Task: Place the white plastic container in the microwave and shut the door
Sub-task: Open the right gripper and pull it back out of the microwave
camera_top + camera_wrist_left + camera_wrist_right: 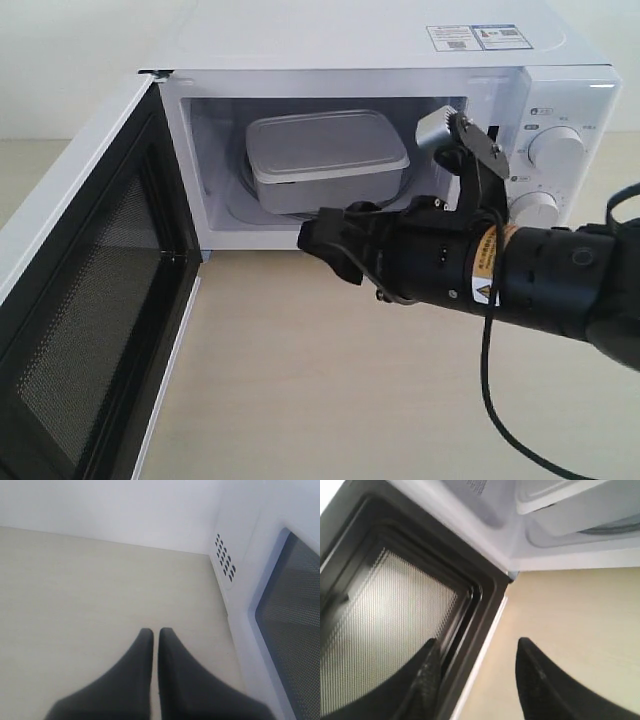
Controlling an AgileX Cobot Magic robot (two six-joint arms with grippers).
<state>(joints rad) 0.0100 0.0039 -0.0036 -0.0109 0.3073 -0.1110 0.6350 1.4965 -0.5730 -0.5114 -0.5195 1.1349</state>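
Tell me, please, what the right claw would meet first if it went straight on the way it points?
Most likely the door, on its black mesh inner face near the hinge side; the right claw, open, aims at it. Depth is unclear, so it might just skim the door's lower edge.

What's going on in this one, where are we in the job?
The white plastic container sits inside the microwave, touched by neither claw. The right claw is open and empty, just outside the cavity above the table. The door stands wide open, so closing it is not yet done. The left claw is shut, holding nothing, beside the door's outer face.
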